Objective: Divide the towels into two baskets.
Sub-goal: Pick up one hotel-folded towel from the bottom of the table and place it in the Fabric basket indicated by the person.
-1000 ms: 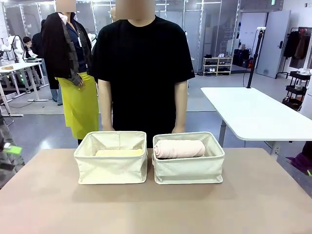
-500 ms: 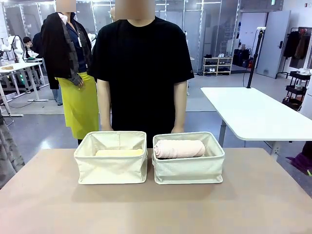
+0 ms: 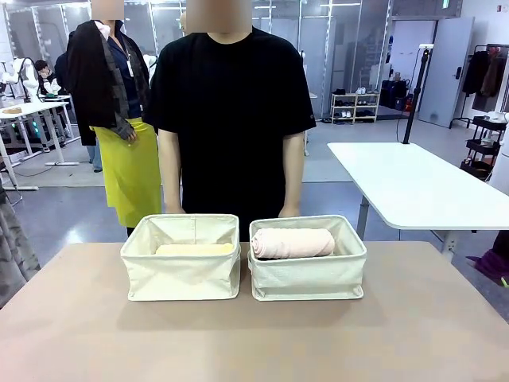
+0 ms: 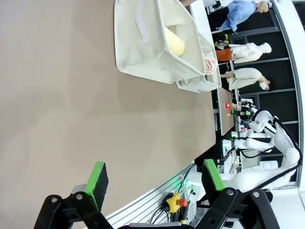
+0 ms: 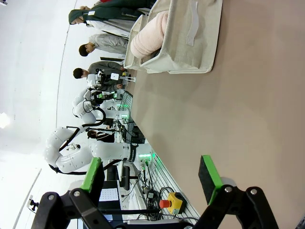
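Note:
Two cream canvas baskets stand side by side at the table's far middle. The left basket (image 3: 181,270) holds the pale yellow towel (image 3: 195,249), lying low inside. The right basket (image 3: 308,274) holds the pale pink towel (image 3: 293,243), rolled and resting near its rim. The dark grey and white towels are out of view. In the left wrist view my left gripper (image 4: 152,179) stands open over bare table, far from the left basket (image 4: 152,47). In the right wrist view my right gripper (image 5: 152,174) is open too, well away from the right basket (image 5: 183,43) with the pink towel (image 5: 148,38).
A person in a black shirt (image 3: 232,111) stands right behind the baskets, hands down at the table's far edge. A white table (image 3: 413,187) stands at the back right. The brown table (image 3: 254,342) stretches bare in front of the baskets.
A green-padded gripper at the left edge of the front view one second ago has withdrawn out of that picture. Baskets, towels and the person have not moved.

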### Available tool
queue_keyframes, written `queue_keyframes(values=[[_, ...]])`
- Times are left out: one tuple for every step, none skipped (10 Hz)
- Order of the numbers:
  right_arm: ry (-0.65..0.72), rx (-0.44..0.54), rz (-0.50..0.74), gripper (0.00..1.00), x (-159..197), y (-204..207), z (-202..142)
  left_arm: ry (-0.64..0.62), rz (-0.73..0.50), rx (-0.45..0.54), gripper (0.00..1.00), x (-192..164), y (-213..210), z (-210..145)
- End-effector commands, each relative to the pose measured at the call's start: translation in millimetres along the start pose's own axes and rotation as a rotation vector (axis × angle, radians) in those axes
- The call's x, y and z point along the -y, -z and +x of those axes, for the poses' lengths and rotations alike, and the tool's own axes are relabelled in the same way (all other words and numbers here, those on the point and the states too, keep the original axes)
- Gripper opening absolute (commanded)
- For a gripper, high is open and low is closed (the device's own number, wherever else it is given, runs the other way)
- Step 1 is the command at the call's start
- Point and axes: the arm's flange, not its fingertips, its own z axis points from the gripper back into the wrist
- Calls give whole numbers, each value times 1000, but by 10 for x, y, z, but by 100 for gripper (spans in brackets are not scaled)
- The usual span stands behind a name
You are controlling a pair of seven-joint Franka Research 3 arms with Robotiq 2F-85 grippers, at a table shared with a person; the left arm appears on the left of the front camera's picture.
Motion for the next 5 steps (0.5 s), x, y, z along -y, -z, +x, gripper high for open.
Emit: queue_keyframes(values=[[22,1,-15,100,-47,28,-28,-4,-21,4,100,-6,5,0],[22,1,-15,100,-47,28,-28,-4,-21,4,100,-6,5,0],[22,1,-15,100,-47,28,-28,-4,-21,4,100,-6,5,0],[22,1,-15,100,-47,28,-28,-4,-21,4,100,-6,5,0],[22,1,-15,100,-47,28,-28,-4,-21,4,100,-6,5,0]])
